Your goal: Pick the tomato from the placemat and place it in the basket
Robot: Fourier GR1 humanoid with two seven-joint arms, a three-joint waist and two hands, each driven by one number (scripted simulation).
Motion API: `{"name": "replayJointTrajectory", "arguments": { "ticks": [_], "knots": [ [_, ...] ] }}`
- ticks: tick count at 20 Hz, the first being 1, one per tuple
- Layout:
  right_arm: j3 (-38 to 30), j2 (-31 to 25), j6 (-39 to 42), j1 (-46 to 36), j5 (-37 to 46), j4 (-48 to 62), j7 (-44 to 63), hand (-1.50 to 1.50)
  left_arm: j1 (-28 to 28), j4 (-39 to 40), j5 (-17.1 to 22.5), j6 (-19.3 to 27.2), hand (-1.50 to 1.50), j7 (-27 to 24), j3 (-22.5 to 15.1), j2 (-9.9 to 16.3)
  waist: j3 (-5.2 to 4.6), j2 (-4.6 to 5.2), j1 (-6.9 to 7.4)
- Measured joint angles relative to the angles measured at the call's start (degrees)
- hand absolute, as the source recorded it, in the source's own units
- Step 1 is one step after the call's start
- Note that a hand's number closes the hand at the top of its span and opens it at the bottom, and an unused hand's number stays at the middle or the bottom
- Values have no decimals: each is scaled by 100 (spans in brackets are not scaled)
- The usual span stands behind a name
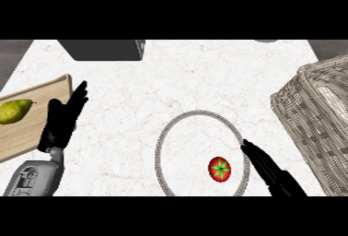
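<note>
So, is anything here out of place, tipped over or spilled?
Nothing stands out. The tomato sits on the round placemat, near its right edge, beside the right hand. The basket stands at the right, and the pear lies on the wooden board.

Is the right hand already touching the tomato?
Apart. The head view shows a strip of placemat between the tomato and the straight fingers of the right hand.
</note>
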Motion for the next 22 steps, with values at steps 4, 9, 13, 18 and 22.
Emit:
{"name": "replayJointTrajectory", "arguments": {
  "ticks": [4, 9, 13, 18, 22],
  "knots": [
    [-48, 113, -158, -185, 107, 425, -223, -150, -6, 9, -82, -62, 0, -33, 47, -108, 0, 2, -2],
    [-33, 287, -116, -460, 194, 629, -134, -150, -51, 135, -115, -229, 0, -147, 229, -104, -1, 1, -3],
    [-8, 406, -160, -563, 277, 827, -158, -150, -139, 190, -163, -296, 0, -139, 354, -140, -1, 2, -5],
    [113, 576, -89, -722, 426, 940, 93, -150, -87, 129, -251, -324, 0, -123, 421, -195, 0, 1, -1],
    [154, 730, -223, -885, 549, 1364, 80, -150, -13, 95, -375, -311, 0, -147, 406, -292, -1, 1, 1]
  ]
}}
